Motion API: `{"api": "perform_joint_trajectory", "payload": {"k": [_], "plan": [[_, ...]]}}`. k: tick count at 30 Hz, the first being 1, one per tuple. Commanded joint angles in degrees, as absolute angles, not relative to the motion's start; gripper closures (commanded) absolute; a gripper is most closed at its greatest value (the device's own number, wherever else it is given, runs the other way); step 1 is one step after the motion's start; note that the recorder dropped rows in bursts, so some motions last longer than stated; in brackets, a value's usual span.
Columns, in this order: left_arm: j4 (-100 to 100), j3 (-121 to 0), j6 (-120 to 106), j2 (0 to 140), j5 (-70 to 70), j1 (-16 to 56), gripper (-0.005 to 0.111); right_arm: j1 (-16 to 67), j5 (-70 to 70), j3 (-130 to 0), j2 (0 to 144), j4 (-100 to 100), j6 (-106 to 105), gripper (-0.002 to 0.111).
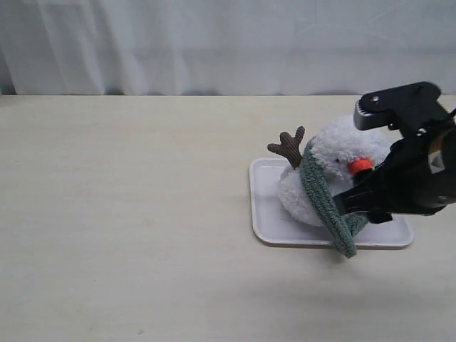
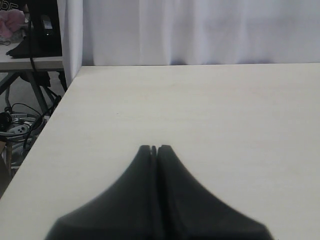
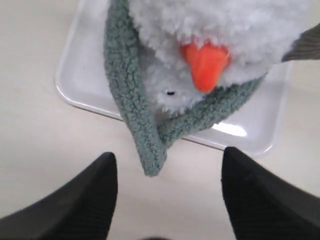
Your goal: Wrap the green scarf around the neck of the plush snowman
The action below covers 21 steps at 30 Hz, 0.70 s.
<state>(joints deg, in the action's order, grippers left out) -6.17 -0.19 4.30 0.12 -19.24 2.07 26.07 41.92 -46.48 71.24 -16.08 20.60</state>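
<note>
The plush snowman (image 1: 335,149) lies on a white tray (image 1: 262,187), its orange nose (image 1: 360,165) toward my right gripper. The green scarf (image 1: 319,194) runs round its neck. The scarf's two ends cross below the nose (image 3: 205,62), and one end (image 3: 150,155) hangs over the tray's rim (image 3: 75,95) onto the table. My right gripper (image 3: 169,155) is open well above that end, with nothing between its fingers. In the exterior view the right gripper (image 1: 353,205) covers the snowman's right side. My left gripper (image 2: 154,148) is shut and empty over bare table.
A brown twig arm (image 1: 288,144) sticks up from the snowman. A white curtain (image 1: 214,43) closes the back of the table. In the left wrist view, the table's edge (image 2: 52,117) drops off to cables and a stand (image 2: 20,125).
</note>
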Motion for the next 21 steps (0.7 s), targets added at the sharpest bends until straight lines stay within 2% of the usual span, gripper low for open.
{"api": "perform_joint_trajectory", "payload": {"k": [1,5,12,21], "plan": [[-5.9,0.0,4.4,0.0,-18.5,2.0,0.107,26.1,42.4,-46.7,64.1,-15.9,20.3,0.068],[-5.9,0.0,4.4,0.0,-18.5,2.0,0.107,26.1,42.4,-46.7,57.9,-15.9,20.3,0.083],[-5.9,0.0,4.4,0.0,-18.5,2.0,0.107,26.1,42.3,-46.7,47.0,-15.9,20.3,0.104],[-5.9,0.0,4.4,0.0,-18.5,2.0,0.107,26.1,42.2,-46.4,32.6,-15.9,20.2,0.104]]}}
